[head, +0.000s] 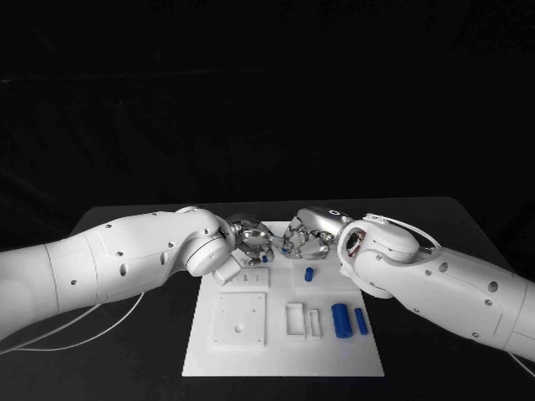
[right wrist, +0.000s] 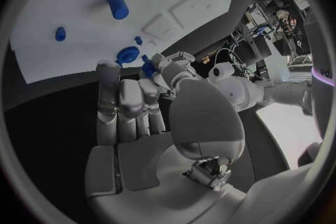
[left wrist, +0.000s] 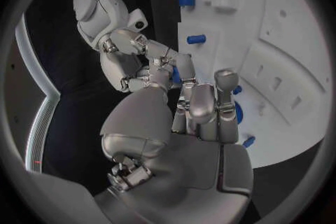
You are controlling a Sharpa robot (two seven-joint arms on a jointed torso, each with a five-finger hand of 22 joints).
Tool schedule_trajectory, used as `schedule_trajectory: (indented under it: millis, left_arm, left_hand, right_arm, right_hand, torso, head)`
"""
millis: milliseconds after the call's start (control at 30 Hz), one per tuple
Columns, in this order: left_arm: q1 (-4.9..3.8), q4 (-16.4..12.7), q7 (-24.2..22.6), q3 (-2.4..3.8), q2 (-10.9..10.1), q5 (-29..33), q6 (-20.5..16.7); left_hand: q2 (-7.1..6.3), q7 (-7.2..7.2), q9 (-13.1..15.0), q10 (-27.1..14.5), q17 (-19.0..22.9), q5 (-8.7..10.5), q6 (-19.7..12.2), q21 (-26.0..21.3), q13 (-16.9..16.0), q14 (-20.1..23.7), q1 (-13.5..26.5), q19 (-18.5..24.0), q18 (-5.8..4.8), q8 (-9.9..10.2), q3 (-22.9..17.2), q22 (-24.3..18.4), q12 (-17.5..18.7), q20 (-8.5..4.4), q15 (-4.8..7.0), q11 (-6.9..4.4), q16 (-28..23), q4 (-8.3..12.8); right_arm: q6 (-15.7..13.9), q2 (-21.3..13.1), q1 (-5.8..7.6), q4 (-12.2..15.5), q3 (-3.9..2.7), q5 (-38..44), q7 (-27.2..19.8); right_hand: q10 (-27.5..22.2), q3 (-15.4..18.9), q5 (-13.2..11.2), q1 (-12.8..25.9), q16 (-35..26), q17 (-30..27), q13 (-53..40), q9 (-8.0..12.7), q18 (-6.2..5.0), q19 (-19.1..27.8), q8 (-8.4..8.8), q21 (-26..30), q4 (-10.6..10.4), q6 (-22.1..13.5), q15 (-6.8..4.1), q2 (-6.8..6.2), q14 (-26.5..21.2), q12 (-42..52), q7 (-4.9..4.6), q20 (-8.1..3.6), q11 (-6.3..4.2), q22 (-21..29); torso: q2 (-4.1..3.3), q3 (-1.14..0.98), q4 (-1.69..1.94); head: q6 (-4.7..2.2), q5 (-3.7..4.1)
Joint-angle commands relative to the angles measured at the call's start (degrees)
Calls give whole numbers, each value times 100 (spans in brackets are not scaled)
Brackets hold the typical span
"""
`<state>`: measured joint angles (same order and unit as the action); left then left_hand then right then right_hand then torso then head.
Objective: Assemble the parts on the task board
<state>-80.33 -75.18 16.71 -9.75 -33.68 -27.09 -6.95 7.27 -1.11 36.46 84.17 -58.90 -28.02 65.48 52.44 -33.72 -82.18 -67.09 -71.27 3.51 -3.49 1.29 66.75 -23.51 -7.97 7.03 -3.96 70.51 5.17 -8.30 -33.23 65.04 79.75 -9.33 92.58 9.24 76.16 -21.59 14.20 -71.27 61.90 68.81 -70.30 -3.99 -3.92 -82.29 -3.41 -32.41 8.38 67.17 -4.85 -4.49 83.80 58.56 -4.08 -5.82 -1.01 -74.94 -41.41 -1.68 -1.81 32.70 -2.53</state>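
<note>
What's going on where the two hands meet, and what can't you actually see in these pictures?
- Head view: the left hand and right hand hide the far end of the board and the part between them.
- Left wrist view: fingers cover most of a blue part.
- Neither hand's grip can be made out.

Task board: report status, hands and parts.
Left hand and right hand meet at task board's far end, pinching small blue part. Loose blue cylinders nearer. Hands obstructing head view of far end.

This looks like a robotics lab or test cell: a black counter [head: 147, 351] stands against black drapery [head: 267, 92], carrying a white task board [head: 340, 355], with cluttered equipment racks [right wrist: 269, 17] beyond it.
</note>
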Motion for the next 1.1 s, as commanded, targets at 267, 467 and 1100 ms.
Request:
schedule_trajectory:
  millis: [267,467,1100]
  left_arm:
    - [5,27,-59,-3,1,219,-56]
    - [5,27,-59,-3,0,284,-10]
    - [5,56,140,-4,-13,-16,-95]
  left_hand:
    - [129,87,444,259,-89,-109,234,-2,53,-58,70,-143,-58,-51,-465,176,-175,2,-15,6,85,541]
    - [81,141,991,260,-152,-218,358,22,174,-87,121,-189,-78,-51,-541,287,-306,-1,-13,-13,136,574]
    - [-71,229,1829,259,-491,-592,618,-6,275,-136,286,-224,-88,-34,-779,542,-586,12,-14,-37,369,620]
  right_arm:
    - [29,22,5,6,-6,22,-83]
    - [17,30,4,13,-6,22,-68]
    - [-331,-125,-28,177,-6,-50,-75]
  right_hand:
    - [10,14,24,-1,-13,-16,8,-5,20,-21,-18,50,-33,49,-22,-3,-3,-2,-5,-25,-22,-396]
    - [-7,23,45,20,-35,-33,30,1,20,-13,-15,91,-57,20,-20,-21,-6,-37,-10,-23,-19,-389]
    - [-409,1315,120,-19,-383,-270,703,35,-55,52,-27,928,-729,-839,106,-340,-108,-853,-202,100,94,-238]
  torso:
    - [4,3,6]
    - [4,1,4]
    - [1,-6,11]
  head:
    - [25,22]
    - [37,25]
    - [88,7]
